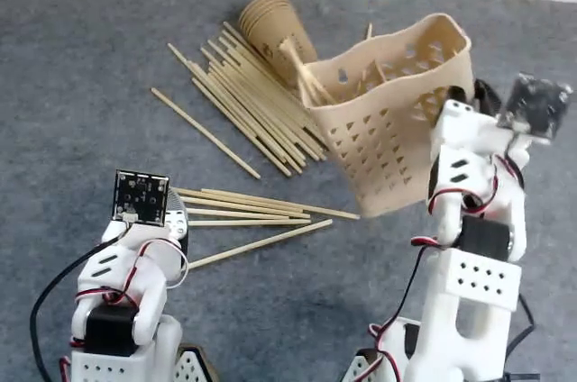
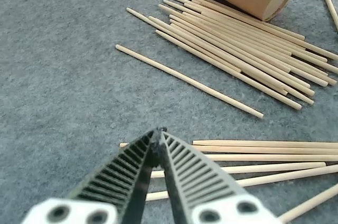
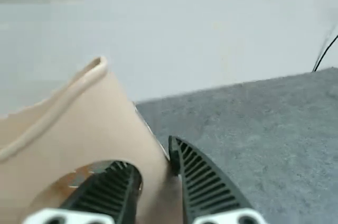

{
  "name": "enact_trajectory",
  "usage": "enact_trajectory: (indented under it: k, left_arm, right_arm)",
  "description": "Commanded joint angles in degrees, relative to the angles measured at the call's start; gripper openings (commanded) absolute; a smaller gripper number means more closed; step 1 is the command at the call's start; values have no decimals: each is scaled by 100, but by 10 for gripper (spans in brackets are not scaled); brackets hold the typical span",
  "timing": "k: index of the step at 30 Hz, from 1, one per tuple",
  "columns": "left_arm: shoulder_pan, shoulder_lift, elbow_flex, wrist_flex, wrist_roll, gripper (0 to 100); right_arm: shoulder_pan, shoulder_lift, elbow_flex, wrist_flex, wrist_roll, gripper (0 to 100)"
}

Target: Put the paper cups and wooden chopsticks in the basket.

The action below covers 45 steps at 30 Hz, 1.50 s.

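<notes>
Built of white printed shells on both the left arm (image 1: 126, 310) and the right arm (image 1: 473, 247), with black servo blocks set between the segments. Threaded with thin red, black and white wires (image 1: 135, 276) looping from joint to joint, plus a thicker black cable (image 1: 43, 310) beside the left base. Dotted with small round holes across the right arm's flat plate. Topped at the left wrist with a square black camera board (image 1: 141, 197) flecked with pale dots. Finished, on the left gripper (image 2: 160, 134) and right gripper (image 3: 153, 158), with black tapering jaws ribbed in slanting ridges, seated in white housings with dark screw holes
</notes>
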Motion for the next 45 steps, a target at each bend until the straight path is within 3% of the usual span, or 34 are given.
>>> enact_trajectory:
  k: [1, 9, 21, 28, 32, 37, 45]
  left_arm:
    - [-22, -66, -13, -114, -18, 7]
    - [-22, -66, -13, -105, -18, 7]
    - [-13, -66, -13, -114, -18, 7]
    - [-13, -66, -13, -114, -26, 7]
    - [-13, -66, -13, -114, -26, 7]
    - [-13, -66, -13, -114, -35, 7]
    - [-13, -66, -13, -114, -35, 7]
  right_arm:
    - [277, -189, 523, -1560, -563, 5]
    - [365, 927, 1543, -3468, -642, 5]
    - [1033, 2413, 1560, -3679, -624, 13]
    - [989, 1560, 2352, -3477, -642, 259]
    - [989, 374, 3178, -3389, -466, 293]
    - [787, -1323, 3732, -1367, 158, 293]
    - [338, -3653, 3046, 1938, 448, 293]
